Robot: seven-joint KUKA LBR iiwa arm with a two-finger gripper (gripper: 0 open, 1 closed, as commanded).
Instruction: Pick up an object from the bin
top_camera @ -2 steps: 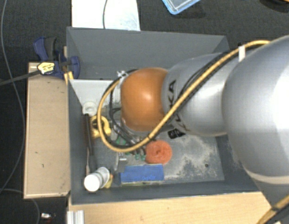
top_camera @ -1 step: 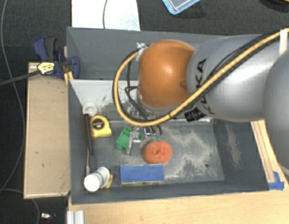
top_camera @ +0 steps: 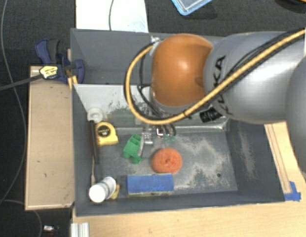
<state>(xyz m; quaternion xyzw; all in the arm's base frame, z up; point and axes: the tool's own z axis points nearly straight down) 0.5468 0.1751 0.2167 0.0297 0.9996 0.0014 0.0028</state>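
Note:
My gripper point(top_camera: 158, 132) pokes out from under the arm's orange cover, low over the middle of the bin floor. A green plastic piece point(top_camera: 133, 147) lies just to its lower left, close to the gripper's tip. Directly below the gripper rests an orange round ball-like thing point(top_camera: 167, 161), a short gap away. A yellow tape measure point(top_camera: 106, 134) sits further left. The gripper looks empty.
A blue rectangular sponge point(top_camera: 149, 183) lies along the front wall, with a white bottle point(top_camera: 102, 189) in the front left corner. A thin black stick point(top_camera: 94, 149) runs along the left wall, and a small white cap-like item point(top_camera: 95, 114) sits behind it.

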